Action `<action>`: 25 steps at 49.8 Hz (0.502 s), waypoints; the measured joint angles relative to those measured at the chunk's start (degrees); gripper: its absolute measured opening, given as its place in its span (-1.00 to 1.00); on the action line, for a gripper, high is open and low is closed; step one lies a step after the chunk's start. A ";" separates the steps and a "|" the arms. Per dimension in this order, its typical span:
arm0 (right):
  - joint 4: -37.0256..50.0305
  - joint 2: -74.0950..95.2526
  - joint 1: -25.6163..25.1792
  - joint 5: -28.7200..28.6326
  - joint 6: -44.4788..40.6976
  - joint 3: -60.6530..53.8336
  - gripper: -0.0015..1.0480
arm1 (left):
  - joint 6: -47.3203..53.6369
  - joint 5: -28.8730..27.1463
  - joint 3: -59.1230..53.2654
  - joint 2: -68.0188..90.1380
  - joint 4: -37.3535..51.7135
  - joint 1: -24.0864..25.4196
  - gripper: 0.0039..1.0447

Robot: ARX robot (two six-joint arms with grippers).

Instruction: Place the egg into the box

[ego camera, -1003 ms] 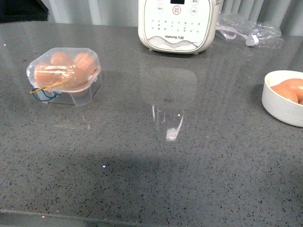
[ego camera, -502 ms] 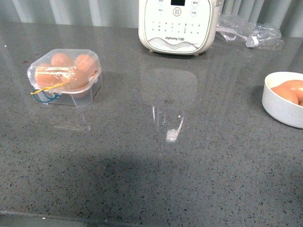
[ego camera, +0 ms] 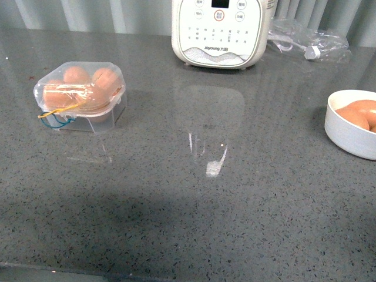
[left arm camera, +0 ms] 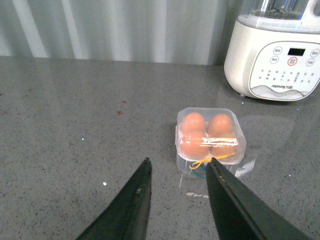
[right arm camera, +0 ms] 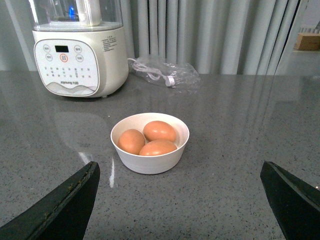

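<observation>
The clear plastic box (ego camera: pixel 79 94) sits on the grey counter at the left, lid shut over several brown eggs, with yellow and blue cords at its front. It also shows in the left wrist view (left arm camera: pixel 210 137). My left gripper (left arm camera: pixel 178 166) is open and empty, hovering short of the box. Three brown eggs (right arm camera: pixel 150 140) lie in a white bowl (right arm camera: pixel 150 162); the bowl shows at the right edge of the front view (ego camera: pixel 346 132). My right gripper (right arm camera: pixel 180 172) is wide open and empty, short of the bowl. Neither arm shows in the front view.
A white appliance with buttons (ego camera: pixel 218 29) stands at the back middle; it also shows in the right wrist view (right arm camera: pixel 77 55). A crumpled clear plastic bag (ego camera: pixel 308 38) lies to its right. Grey curtains hang behind the counter.
The front view has shifted very slightly. Nothing on the counter has moved.
</observation>
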 joint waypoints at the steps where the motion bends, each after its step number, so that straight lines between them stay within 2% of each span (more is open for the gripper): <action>1: 0.00 0.00 0.00 0.00 0.00 0.00 0.86 | -0.07 0.00 -0.26 -0.17 0.00 0.00 -0.43; 7: 0.00 0.00 0.00 -0.02 0.00 0.00 0.86 | -0.39 -0.02 -3.06 -3.45 -0.11 0.00 -0.94; 25: 0.00 0.00 0.00 0.00 0.00 0.00 0.86 | -0.76 -0.02 -7.26 -11.04 -3.43 0.00 -0.94</action>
